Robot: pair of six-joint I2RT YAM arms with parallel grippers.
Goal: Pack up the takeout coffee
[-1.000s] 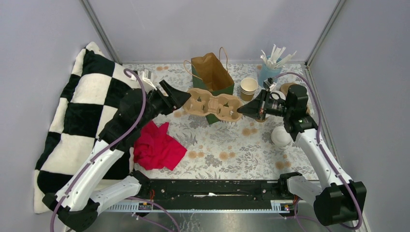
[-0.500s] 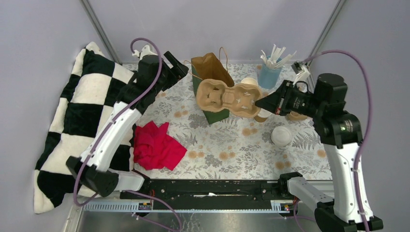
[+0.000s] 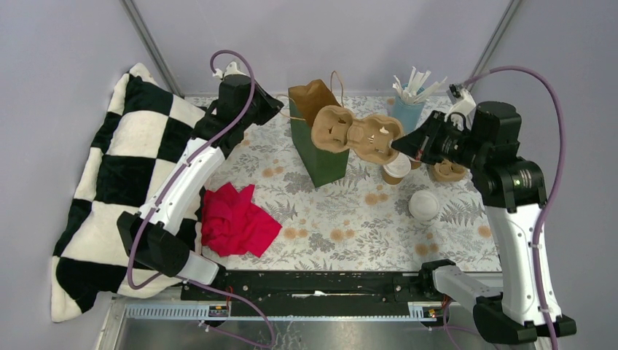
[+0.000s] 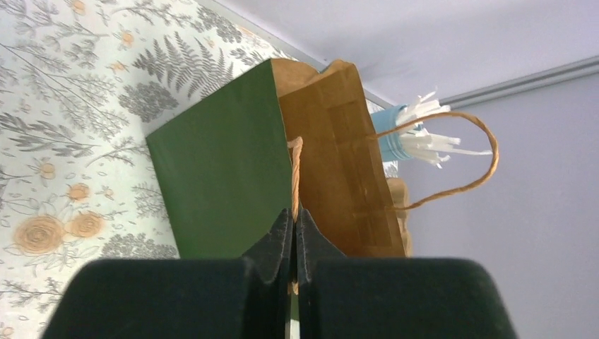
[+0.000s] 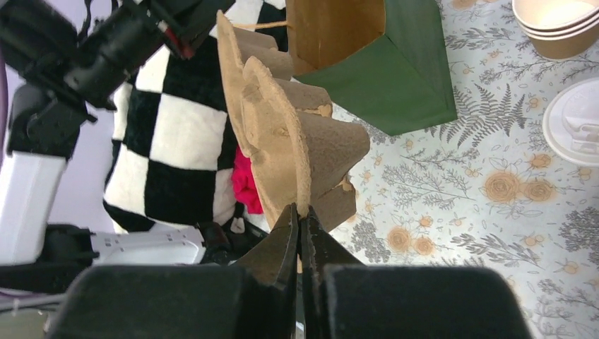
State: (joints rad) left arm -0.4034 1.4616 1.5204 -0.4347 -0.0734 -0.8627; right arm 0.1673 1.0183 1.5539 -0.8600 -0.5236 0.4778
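The green paper bag [image 3: 321,154] stands open at the back of the table. My left gripper [image 3: 275,109] is shut on its twine handle [image 4: 294,166], which runs up from between the jaws in the left wrist view [image 4: 294,213]. My right gripper [image 3: 396,144] is shut on the rim of a brown pulp cup carrier [image 3: 356,132], holding it tilted in the air beside the bag's mouth [image 5: 332,28]. One takeout coffee cup [image 3: 398,167] with a white lid stands below the carrier. A loose white lid lies nearer, to the right.
A blue cup of white sticks [image 3: 407,108] stands at the back right. A stack of open tan cups [image 5: 558,28] stands near a white lid [image 5: 576,131]. A red cloth [image 3: 237,220] lies near left, and a checkered blanket [image 3: 124,168] covers the left edge.
My left gripper swung back to the bag's handle and shut on it. My right arm lifted the carrier alone, up and back toward the bag's mouth.
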